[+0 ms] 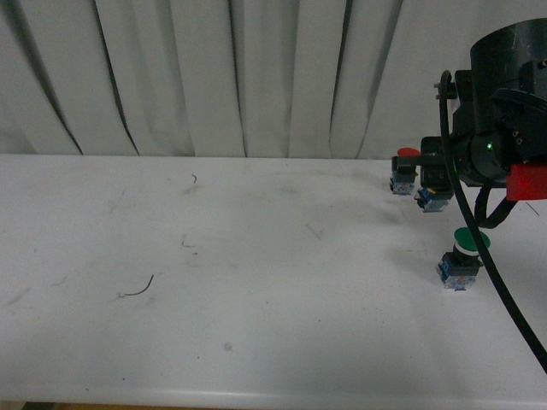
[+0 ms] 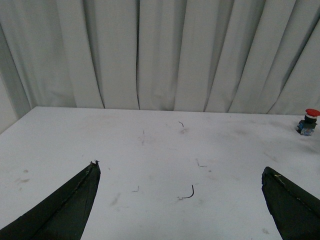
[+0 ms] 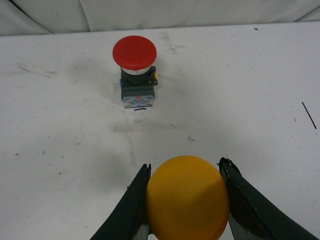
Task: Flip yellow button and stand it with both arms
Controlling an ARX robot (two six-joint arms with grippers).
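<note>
**Cap grip: yellow button (image 3: 187, 197) held in right gripper (image 3: 185, 165)**

The cap is clamped btwn the fingers, near the red button (image 3: 134, 52), at the bench (image 1: 256, 299) far-right side. The left gripper (image 2: 181, 169) is spread wide, w/ nothing held.

White table (image 1: 256, 342) scuffed with grey smudges, pale pleated curtain (image 1: 214, 77) hanging along its far edge, thin dark curled scrap (image 1: 141, 289) lying near left, dim even light
</note>
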